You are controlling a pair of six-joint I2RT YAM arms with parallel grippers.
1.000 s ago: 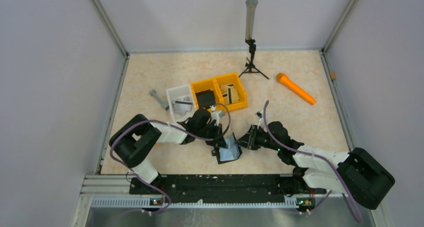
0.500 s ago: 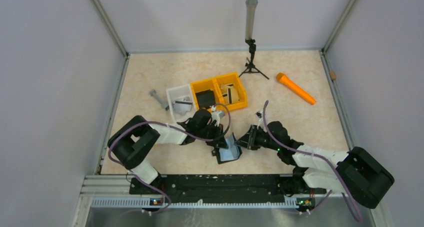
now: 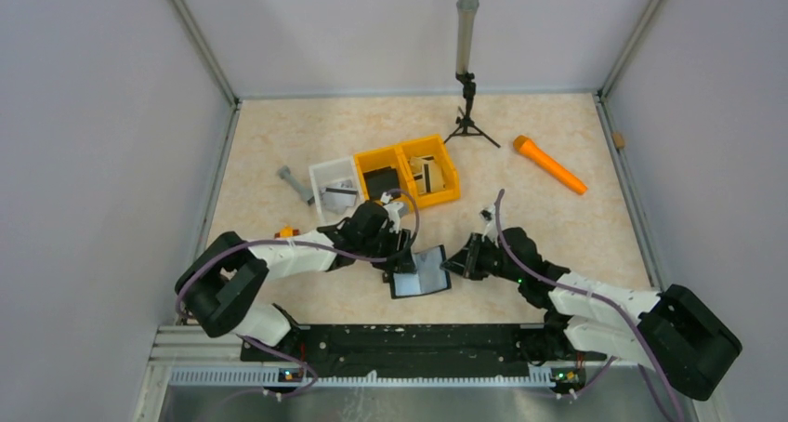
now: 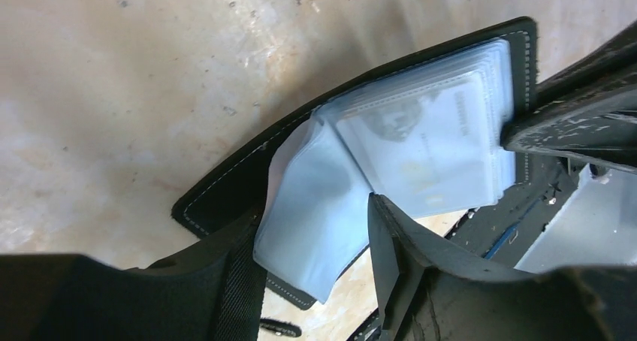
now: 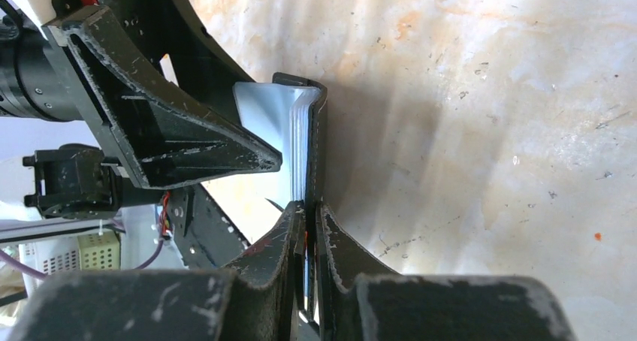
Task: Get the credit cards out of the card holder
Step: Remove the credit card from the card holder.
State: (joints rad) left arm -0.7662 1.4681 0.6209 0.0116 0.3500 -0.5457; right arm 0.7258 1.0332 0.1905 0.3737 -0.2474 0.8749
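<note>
orange bin (image 3: 444, 191) and white tray (image 3: 333, 163) stand close behind the card holder (image 3: 420, 273).

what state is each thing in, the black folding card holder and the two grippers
black folding card holder with pale blue lining, open, sleeves fanned out
pale card in the clear sleeves, not yet taken out
left gripper, open, straddling a loose sleeve
right gripper, shut on the card holder's edge

Unfolded card holder (image 4: 406, 146) on beige tabletop (image 4: 150, 70), pale-blue sleeve flap between spread left fingers (image 4: 421, 273).
</note>
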